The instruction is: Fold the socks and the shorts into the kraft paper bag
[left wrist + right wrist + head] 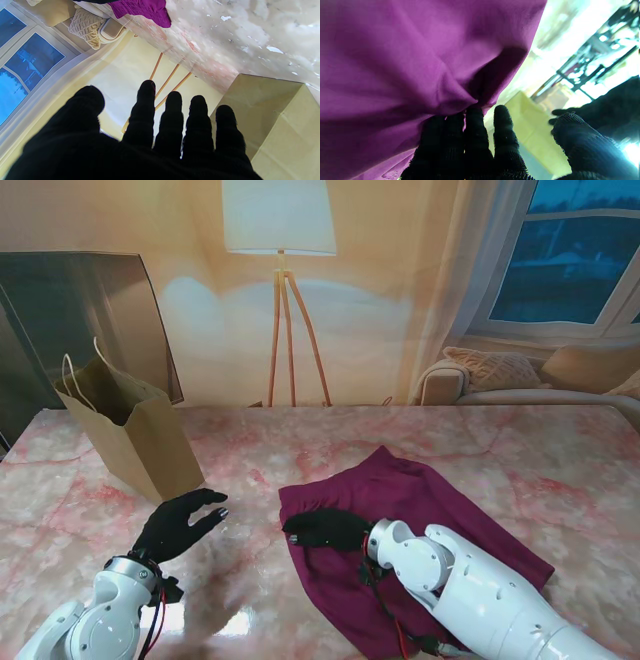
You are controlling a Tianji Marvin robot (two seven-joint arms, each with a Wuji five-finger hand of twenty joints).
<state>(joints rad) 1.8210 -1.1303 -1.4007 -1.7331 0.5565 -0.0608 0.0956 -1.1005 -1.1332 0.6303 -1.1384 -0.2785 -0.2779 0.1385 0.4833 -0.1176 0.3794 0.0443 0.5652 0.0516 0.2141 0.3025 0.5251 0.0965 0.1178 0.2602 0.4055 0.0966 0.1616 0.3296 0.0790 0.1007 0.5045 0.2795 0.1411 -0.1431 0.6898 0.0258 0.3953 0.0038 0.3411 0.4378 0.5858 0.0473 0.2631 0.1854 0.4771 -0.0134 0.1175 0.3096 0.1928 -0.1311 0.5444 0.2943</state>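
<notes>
Backdrop: printed living-room scene behind the desk, with a tripod floor lamp (pixel 279 300) at centre, a sofa with cushions (pixel 500 375) to the right and a dark window (pixel 575 255) above it
Desk: pink marble top (pixel 330 450), glossy, reflections near the front edge
Kraft paper bag (pixel 135 435): standing upright and open-mouthed toward the back left corner, white cord handles up; the left wrist view shows its side wall (pixel 272 112) just beyond the fingertips
Shorts (pixel 400 520): magenta, spread across the centre-right of the desk, reaching toward the front edge, partly covered by the right forearm
Socks: cannot make them out in any view
Left hand (pixel 180 525): black glove, fingers spread and holding nothing, raised beside the bag's front corner, not touching it
Right hand (pixel 325 530): lying on the shorts' left edge; the wrist view shows fingertips (pixel 475 120) pushed into a fold of the fabric (pixel 407 62), thumb apart, so a grip is not confirmed – cannot tell
In the way: right arm hides the near middle of the shorts
</notes>
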